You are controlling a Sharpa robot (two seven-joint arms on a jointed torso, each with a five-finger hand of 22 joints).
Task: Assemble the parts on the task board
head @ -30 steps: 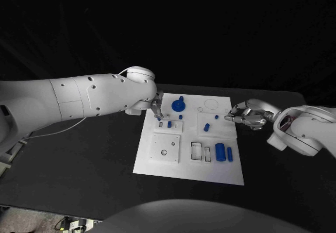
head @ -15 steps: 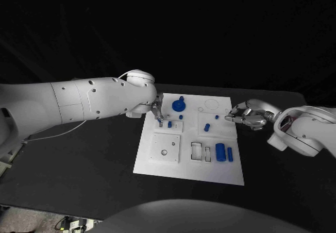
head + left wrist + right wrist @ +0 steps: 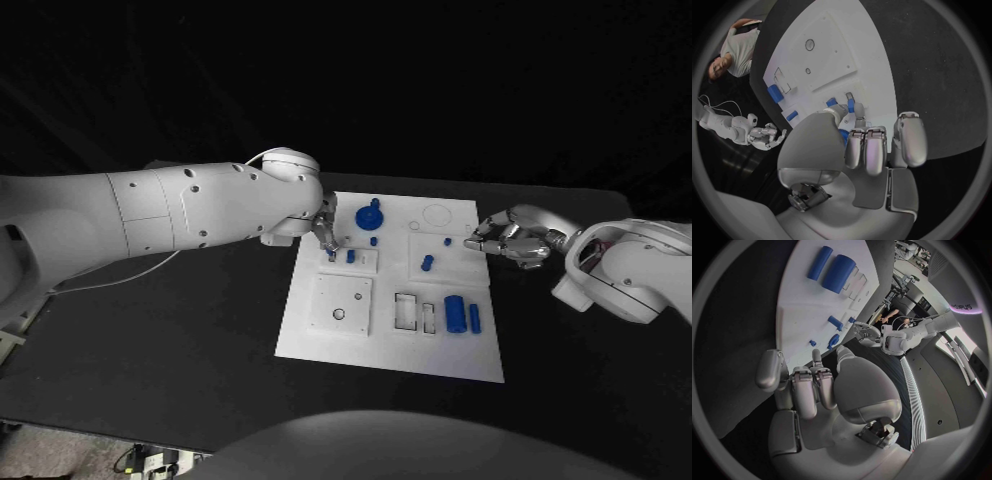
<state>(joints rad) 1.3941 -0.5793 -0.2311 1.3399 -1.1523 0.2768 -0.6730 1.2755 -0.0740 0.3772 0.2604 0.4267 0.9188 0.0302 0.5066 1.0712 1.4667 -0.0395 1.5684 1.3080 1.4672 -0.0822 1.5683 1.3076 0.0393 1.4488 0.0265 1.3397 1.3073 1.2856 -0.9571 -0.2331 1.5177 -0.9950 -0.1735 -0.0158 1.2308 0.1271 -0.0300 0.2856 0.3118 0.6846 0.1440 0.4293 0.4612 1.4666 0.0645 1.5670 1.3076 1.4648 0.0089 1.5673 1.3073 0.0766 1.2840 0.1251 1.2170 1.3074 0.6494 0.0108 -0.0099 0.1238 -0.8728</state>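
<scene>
The task board [image 3: 389, 300] lies in the middle of the black table [image 3: 173, 330], its long side running from near to far. The left arm [image 3: 159, 210] reaches in from the left, bent so that the left hand [image 3: 323, 232] comes down at the board's far left edge, beside the round blue part [image 3: 366, 215]. In the left wrist view the left hand [image 3: 861, 150] has its fingers curled together over that edge, and a small blue part [image 3: 851, 106] sits between the fingertips and the thumb, so the hand appears to be pinching it. The right hand [image 3: 505, 240] hovers just off the board's right edge at its far end, the forearm running away to the right. Seen from its own wrist, the right hand [image 3: 817, 390] has its fingers bent inward, holding nothing. A large blue cylinder [image 3: 453, 312] and a slimmer blue bar [image 3: 473, 318] lie side by side near the board's near right part, and a short blue peg [image 3: 426, 262] sits at mid-board.
</scene>
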